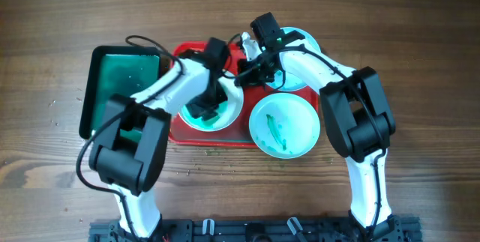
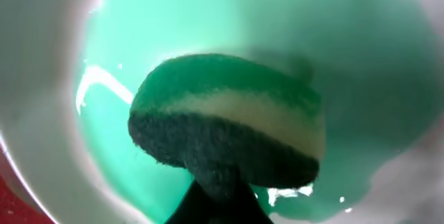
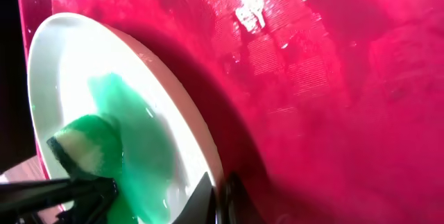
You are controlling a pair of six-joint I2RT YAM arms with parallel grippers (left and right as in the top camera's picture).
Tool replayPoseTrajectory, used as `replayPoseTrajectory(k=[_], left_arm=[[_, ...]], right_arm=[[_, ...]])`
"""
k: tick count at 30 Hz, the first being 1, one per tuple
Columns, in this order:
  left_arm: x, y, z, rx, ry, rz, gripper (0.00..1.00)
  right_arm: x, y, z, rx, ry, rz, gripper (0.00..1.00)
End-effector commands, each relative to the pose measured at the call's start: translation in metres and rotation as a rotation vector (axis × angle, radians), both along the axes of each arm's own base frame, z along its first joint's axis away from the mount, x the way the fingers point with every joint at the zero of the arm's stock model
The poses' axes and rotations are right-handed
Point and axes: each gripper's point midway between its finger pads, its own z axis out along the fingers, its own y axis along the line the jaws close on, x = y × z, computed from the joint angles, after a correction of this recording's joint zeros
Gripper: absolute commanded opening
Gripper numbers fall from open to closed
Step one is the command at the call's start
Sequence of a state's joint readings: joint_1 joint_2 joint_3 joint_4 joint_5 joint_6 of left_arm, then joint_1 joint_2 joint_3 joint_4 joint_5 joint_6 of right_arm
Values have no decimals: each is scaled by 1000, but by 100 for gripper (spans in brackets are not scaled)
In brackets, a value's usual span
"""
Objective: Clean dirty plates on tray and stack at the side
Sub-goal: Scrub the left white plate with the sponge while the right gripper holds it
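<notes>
The red tray [image 1: 182,131] lies mid-table. One plate [image 1: 234,107] sits on it with a pool of green liquid; the right wrist view shows it tilted [image 3: 66,64]. My left gripper [image 1: 204,107] is shut on a green-and-white sponge [image 2: 229,123] and presses it into this plate [image 2: 41,113]. My right gripper [image 1: 246,76] is shut on that plate's rim [image 3: 222,196] at its far right side, above the tray floor [image 3: 333,78]. A second plate [image 1: 285,126], streaked green, lies at the tray's front right. The third plate [image 1: 304,46] is at the back right, partly hidden by my right arm.
A smaller dark green tray [image 1: 124,85] lies left of the red tray, with a narrow gap between them. Small crumbs are scattered on the wooden table [image 1: 225,171] in front of the tray. Both arms cross over the red tray.
</notes>
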State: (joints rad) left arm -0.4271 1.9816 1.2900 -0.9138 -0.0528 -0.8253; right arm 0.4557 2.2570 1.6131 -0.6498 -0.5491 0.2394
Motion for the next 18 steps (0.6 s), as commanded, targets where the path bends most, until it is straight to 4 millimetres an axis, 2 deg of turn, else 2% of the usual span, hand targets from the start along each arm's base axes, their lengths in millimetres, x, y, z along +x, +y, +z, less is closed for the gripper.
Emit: replayPoseTrajectory(k=[1, 5, 7, 9, 11, 13, 14, 16, 18], left_arm=[[-12, -12, -34, 108, -19, -25, 4], [41, 5, -30, 83, -180, 6, 4], [64, 23, -25, 63, -233, 77, 4], [80, 43, -21, -4, -225, 36, 4], [66, 44, -23, -179, -119, -54, 4], [46, 44, -23, -264, -32, -129, 4], [37, 32, -19, -350, -5, -192, 4], [20, -16, 1, -638, 5, -362, 4], [13, -42, 3, -657, 17, -408, 4]], right_arm=[[4, 5, -1, 14, 10, -20, 4], [4, 5, -1, 14, 9, -19, 4], [4, 4, -1, 9, 9, -20, 4], [4, 3, -2, 2, 8, -21, 4], [4, 3, -2, 3, 6, -19, 5], [4, 3, -2, 3, 6, -19, 4], [4, 3, -2, 2, 6, -19, 4], [4, 3, -2, 3, 7, -19, 4], [3, 4, -2, 6, 9, -18, 5]])
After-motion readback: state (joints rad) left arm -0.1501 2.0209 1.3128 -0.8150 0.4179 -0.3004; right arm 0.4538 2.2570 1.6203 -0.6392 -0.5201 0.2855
